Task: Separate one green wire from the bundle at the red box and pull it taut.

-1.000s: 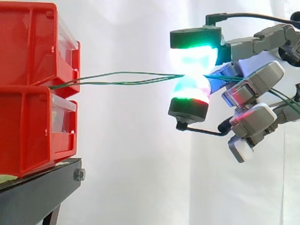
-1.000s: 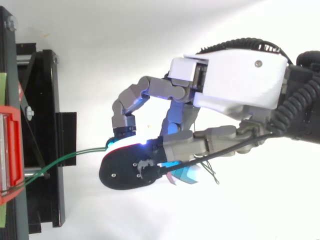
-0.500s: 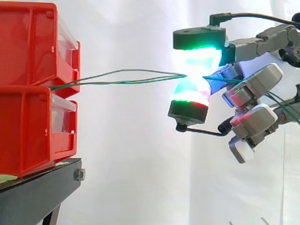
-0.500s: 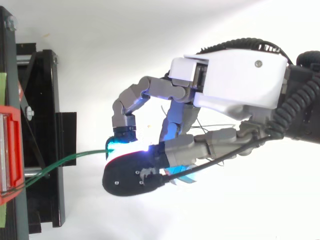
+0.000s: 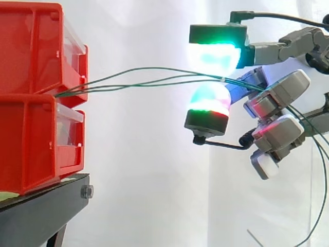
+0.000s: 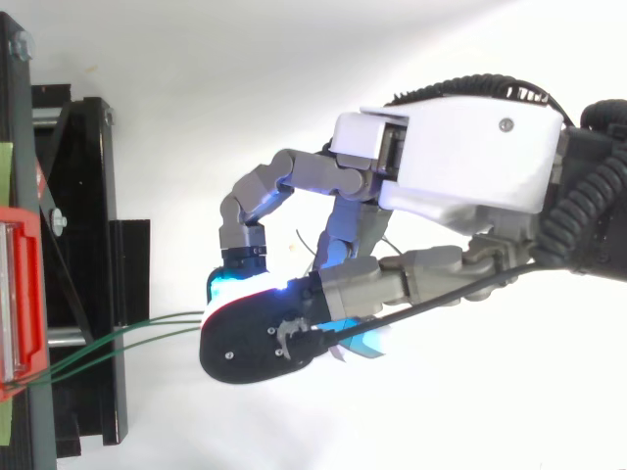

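I'm seeing the green wires (image 5: 175,80) running from between the stacked red bins (image 5: 31,139) at the left of the frame toward centre right. There they are passing through the gap between the hand's (image 5: 277,92) glowing fingers (image 5: 213,54), which are standing apart, clamping nothing. The bins are sitting on a black stand (image 5: 41,216).

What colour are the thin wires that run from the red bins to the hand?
The wires are green, clearest in the side view.

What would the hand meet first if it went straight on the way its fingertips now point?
Probably the upper red box, level with the hand; only the green wires span the gap between them. The top view roughly lines them up too.
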Action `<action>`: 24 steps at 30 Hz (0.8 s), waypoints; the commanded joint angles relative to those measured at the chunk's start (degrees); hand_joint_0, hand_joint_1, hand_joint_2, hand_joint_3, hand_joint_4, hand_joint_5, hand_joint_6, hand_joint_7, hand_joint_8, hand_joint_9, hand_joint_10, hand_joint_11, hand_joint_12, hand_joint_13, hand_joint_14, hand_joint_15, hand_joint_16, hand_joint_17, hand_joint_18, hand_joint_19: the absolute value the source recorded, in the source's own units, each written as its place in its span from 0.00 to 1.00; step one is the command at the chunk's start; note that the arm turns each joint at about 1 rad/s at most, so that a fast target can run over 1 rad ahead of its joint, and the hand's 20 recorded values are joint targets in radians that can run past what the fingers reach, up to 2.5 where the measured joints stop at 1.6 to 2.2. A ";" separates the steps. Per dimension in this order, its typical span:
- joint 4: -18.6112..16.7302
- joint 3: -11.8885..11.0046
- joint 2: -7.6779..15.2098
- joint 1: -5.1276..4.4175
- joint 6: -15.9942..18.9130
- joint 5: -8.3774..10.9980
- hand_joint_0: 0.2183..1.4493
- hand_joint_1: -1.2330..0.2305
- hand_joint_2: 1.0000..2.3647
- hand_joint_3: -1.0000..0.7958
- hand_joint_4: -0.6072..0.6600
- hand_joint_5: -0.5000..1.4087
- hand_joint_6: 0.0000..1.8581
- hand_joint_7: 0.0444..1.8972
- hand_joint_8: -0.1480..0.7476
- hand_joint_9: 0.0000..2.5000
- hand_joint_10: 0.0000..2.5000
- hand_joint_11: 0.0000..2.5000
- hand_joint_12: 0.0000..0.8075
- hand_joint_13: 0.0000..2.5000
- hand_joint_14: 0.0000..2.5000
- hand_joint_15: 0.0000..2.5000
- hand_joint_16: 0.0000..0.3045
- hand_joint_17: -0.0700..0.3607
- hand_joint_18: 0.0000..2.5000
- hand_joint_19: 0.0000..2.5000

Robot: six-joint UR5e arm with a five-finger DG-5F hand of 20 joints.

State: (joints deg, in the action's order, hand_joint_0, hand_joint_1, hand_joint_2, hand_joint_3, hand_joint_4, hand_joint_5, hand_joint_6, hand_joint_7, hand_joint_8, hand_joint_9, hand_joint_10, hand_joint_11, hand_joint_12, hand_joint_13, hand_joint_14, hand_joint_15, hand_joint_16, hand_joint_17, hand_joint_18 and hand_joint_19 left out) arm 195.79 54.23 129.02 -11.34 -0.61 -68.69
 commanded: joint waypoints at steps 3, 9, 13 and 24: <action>-0.15 0.00 0.00 0.00 0.00 0.05 0.31 0.39 0.01 0.44 0.56 0.19 0.47 0.57 0.48 0.62 0.01 0.60 0.48 0.53 0.01 0.38 0.19 0.47 0.34 0.27; -0.15 0.00 0.00 0.00 -0.09 0.05 0.32 0.34 0.01 0.48 0.55 0.19 0.48 0.55 0.49 0.61 0.01 0.60 0.49 0.52 0.01 0.38 0.19 0.47 0.34 0.27; -0.15 0.00 0.00 0.00 -0.09 0.05 0.33 0.30 0.01 0.47 0.53 0.19 0.49 0.53 0.47 0.60 0.01 0.61 0.47 0.51 0.01 0.38 0.18 0.45 0.33 0.27; -0.24 0.00 0.00 0.00 -0.09 0.05 0.38 0.23 0.00 0.32 0.53 0.18 0.48 0.53 0.44 0.58 0.01 0.60 0.43 0.49 0.01 0.38 0.16 0.42 0.31 0.27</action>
State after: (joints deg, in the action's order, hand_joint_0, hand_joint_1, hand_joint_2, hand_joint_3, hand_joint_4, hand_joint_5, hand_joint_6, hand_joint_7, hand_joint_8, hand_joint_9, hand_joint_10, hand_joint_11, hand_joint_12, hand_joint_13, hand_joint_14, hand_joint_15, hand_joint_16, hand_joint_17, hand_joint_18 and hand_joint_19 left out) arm 195.56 54.23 129.02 -11.35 -0.70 -68.64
